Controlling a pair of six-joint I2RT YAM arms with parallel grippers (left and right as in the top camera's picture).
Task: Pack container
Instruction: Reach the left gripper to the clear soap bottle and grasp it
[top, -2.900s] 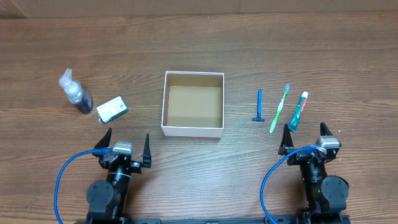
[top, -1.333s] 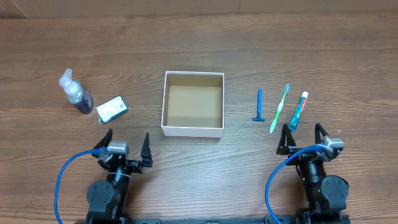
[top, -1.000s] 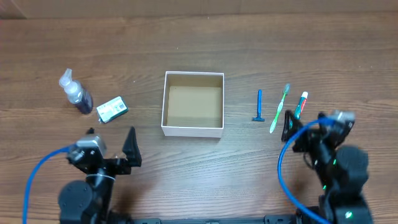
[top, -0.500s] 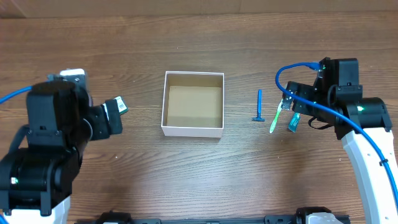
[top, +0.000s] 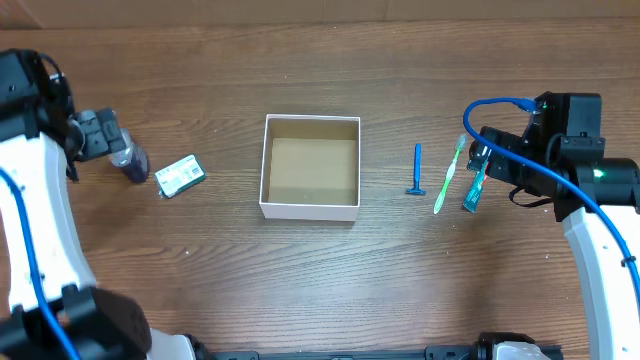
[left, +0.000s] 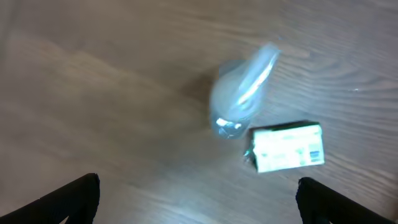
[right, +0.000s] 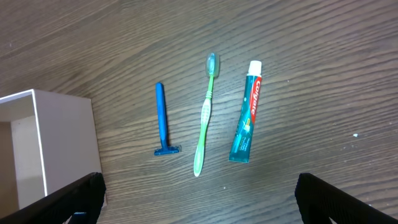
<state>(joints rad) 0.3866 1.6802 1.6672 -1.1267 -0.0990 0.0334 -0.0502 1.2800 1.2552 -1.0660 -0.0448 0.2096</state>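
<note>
The box sits empty at frame centre, mouth up. It is square, so it has no long axis, and its walls run parallel to the frame edges. Both arms have swung out from rest. The left gripper, spread wide, hangs over the bottle at the left. The right gripper, also spread, is above the toothpaste. Picking looks about to begin.

Soft, even light falls from above on the desk in the overhead view, bright and without glare. Shadows are faint; the plainest is a dim band inside the container along its far wall. The left wrist view is smeared and greyish: the bottle and soap packet have soft edges. The right wrist view is sharp, with crisp wood grain and legible lettering on the toothpaste tube.
</note>
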